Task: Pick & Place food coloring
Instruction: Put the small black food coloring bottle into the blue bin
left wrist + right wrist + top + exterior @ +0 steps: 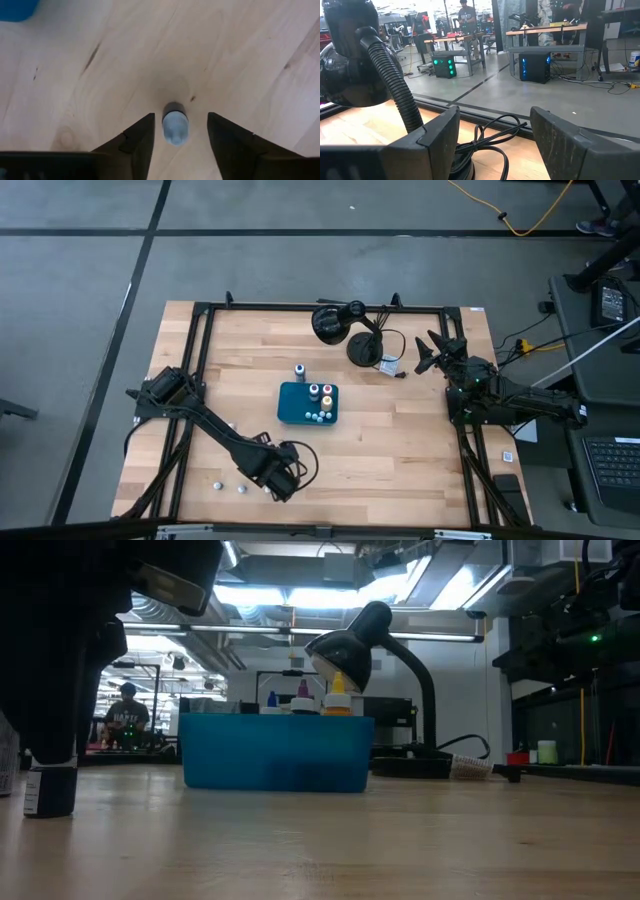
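A tiny food coloring bottle (175, 127) with a pale blue-grey top stands upright on the wooden table near its front left. My left gripper (180, 114) points down over it, open, one finger on each side with a gap to both. The teal tray (290, 405) in the table's middle holds several bottles with coloured tops (327, 391). One more bottle (299, 369) stands just behind the tray, and two lie loose (217, 483) (241, 489) left of my left gripper (283, 483). My right gripper (492, 145) waits open at the far right (430, 352).
A black desk lamp (345, 330) with its cord stands at the back, just left of my right gripper. A black frame (200, 350) runs along the table's sides. Bare wood lies between the tray and my left gripper.
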### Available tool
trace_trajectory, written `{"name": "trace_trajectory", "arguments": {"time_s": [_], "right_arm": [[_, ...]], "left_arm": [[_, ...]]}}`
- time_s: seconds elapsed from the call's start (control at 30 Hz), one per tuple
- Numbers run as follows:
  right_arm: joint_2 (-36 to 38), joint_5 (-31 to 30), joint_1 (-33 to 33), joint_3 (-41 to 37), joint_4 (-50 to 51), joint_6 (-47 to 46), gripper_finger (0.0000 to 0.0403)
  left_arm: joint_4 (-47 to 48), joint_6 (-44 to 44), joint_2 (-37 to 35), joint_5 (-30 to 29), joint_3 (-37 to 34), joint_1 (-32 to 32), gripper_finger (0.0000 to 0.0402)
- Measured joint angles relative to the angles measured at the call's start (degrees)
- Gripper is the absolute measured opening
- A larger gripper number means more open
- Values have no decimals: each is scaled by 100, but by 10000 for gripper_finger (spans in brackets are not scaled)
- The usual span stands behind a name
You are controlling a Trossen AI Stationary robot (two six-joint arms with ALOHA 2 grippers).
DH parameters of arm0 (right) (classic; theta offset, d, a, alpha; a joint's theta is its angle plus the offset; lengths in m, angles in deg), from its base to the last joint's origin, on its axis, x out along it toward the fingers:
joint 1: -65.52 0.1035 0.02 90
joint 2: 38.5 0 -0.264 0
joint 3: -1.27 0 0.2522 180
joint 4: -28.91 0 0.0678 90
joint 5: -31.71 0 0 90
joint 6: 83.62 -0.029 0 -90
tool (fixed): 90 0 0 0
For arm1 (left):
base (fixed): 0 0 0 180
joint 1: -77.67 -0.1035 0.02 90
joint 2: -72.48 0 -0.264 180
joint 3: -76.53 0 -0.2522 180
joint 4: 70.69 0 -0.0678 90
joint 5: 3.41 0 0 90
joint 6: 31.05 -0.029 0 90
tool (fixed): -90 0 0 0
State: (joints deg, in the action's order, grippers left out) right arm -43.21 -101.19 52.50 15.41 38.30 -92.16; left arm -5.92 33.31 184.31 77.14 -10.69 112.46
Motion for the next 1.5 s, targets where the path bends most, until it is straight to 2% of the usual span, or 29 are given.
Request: {"name": "trace_trajectory", "arguments": {"time_s": [0.37, 0.5, 0.8, 1.17, 1.5], "right_arm": [[2, 0, 0, 0, -1, 0, 244], [2, 0, 0, 0, -1, 0, 244], [2, 0, 2, 0, -1, 0, 244], [0, 0, 0, 0, -1, 0, 244], [2, 0, 1, 0, -1, 0, 244]], "left_arm": [[7, -4, -2, 7, 0, 0, 81], [11, -58, -7, 2, 2, 0, 59], [207, -549, -324, 2, 232, -272, 63], [1502, -1570, -422, -415, 1439, -814, 58], [1991, -2394, -422, -940, 1537, -1472, 58]]}}
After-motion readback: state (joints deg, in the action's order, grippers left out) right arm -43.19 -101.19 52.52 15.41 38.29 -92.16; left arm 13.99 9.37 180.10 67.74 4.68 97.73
